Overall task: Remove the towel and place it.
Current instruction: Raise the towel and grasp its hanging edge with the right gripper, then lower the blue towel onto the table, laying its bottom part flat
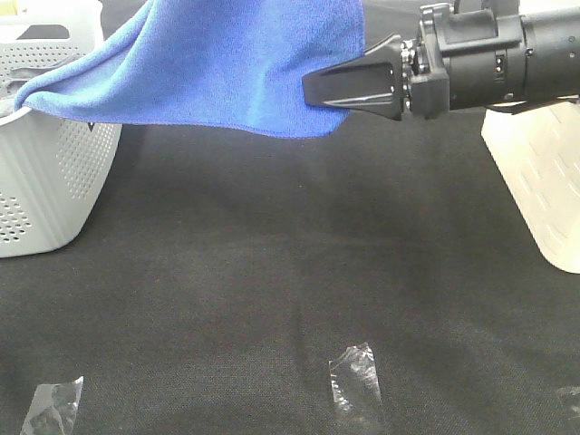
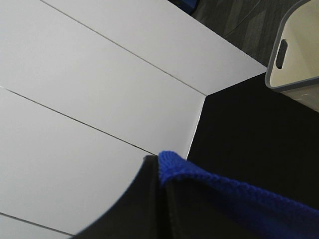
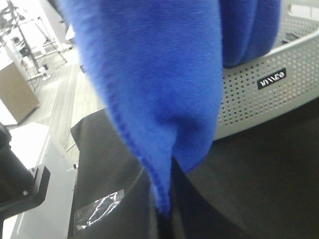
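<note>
Closest in the high view, the right gripper (image 1: 313,89) is clamped on an edge of the towel (image 1: 217,63), whose other end trails into the basket (image 1: 54,190); this looks like the lift-out step, and next the cloth must clear the rim. From the left wrist, the left gripper (image 2: 158,172) pinches a towel corner tight. From the right wrist, cloth hides the jaws, apparently closed on its hem.

One towel (image 1: 227,63), two baskets (image 1: 45,181) (image 1: 544,181), three tape strips (image 1: 355,376) (image 1: 54,405) (image 1: 572,400)

The towel (image 3: 159,84) hangs close, its edge seemingly nipped in the blurred pincer (image 3: 163,221), a perforated basket (image 3: 259,99) behind.
</note>
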You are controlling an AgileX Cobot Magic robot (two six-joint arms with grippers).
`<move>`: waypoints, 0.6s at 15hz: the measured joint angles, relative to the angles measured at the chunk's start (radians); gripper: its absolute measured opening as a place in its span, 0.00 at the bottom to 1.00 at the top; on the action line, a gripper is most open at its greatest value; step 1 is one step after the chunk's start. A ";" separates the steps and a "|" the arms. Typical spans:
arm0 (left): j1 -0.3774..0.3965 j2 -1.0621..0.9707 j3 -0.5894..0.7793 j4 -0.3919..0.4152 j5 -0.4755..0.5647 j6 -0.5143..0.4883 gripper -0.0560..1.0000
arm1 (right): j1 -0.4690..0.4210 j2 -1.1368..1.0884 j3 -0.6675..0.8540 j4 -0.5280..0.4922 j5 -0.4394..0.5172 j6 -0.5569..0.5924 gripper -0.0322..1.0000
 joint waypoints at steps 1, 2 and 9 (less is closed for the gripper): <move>0.000 0.000 0.000 -0.015 0.021 -0.014 0.05 | 0.000 -0.005 0.000 0.001 -0.047 0.055 0.06; 0.000 0.000 0.000 -0.029 0.040 -0.036 0.05 | 0.000 -0.012 0.000 0.002 -0.090 0.112 0.06; 0.000 0.015 0.000 -0.059 0.082 -0.191 0.05 | 0.000 -0.077 -0.109 -0.353 -0.170 0.566 0.06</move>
